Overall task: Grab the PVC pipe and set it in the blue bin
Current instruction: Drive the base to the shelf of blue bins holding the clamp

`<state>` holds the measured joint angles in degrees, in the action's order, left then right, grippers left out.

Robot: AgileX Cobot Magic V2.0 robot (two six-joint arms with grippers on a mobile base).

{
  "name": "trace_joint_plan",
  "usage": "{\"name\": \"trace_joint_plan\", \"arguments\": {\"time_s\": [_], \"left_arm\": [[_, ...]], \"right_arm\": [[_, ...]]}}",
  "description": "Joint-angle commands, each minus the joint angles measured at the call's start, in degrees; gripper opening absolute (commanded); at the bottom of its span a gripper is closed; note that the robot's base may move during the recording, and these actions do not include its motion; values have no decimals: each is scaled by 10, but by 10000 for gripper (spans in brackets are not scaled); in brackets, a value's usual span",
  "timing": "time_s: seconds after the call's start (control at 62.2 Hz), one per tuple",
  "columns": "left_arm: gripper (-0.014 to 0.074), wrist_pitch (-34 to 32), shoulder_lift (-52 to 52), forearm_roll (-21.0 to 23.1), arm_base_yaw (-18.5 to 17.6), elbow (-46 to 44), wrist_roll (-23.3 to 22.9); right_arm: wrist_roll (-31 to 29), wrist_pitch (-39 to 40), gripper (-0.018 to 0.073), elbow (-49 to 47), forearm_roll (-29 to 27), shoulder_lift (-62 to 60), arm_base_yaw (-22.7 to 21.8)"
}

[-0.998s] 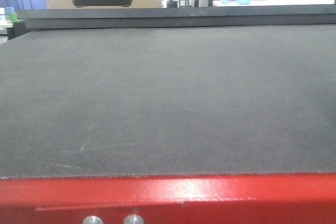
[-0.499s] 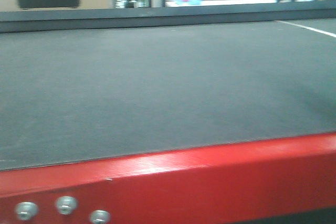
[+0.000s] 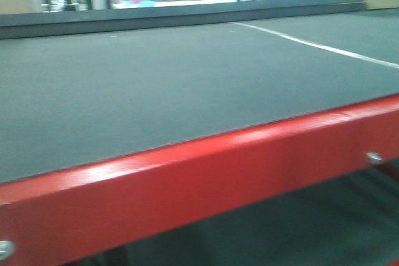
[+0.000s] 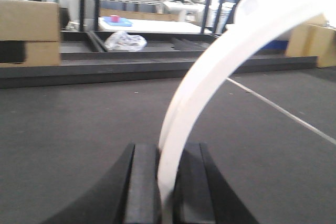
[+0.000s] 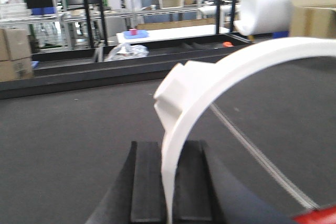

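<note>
PVC pipe, white and curved, sat clamped in the left pincer, arcing from 6 o'clock up toward 2 o'clock. The right pincer gripped a like white arc; whether it was the same piece, I could not tell. The front view showed only the desk, and no blue bin appeared on it in any view.

1. Dark mat fills the front view.
2. Red rail edges the mat from 8 to 3 o'clock.
3. White line crosses the mat at 2 o'clock.
4. Bolt sits on the rail at 4 o'clock.
5. Cardboard boxes stand at 9 o'clock in the left wrist view.
6. Crumpled bag lies at 11 o'clock, beyond the mat.
7. White roll shows at 1 o'clock in the right wrist view.
</note>
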<state>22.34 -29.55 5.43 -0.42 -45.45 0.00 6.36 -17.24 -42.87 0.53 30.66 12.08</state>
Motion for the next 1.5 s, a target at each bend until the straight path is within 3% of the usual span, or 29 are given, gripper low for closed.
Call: {"name": "trace_joint_plan", "arguments": {"time_s": [0.0,1.48], "left_arm": [[-111,-12,2,5,1,1,0],[-111,-12,2,5,1,1,0]], "right_arm": [[-5,16,-161,1,4,-1,0],[-5,18,-161,1,4,-1,0]]}}
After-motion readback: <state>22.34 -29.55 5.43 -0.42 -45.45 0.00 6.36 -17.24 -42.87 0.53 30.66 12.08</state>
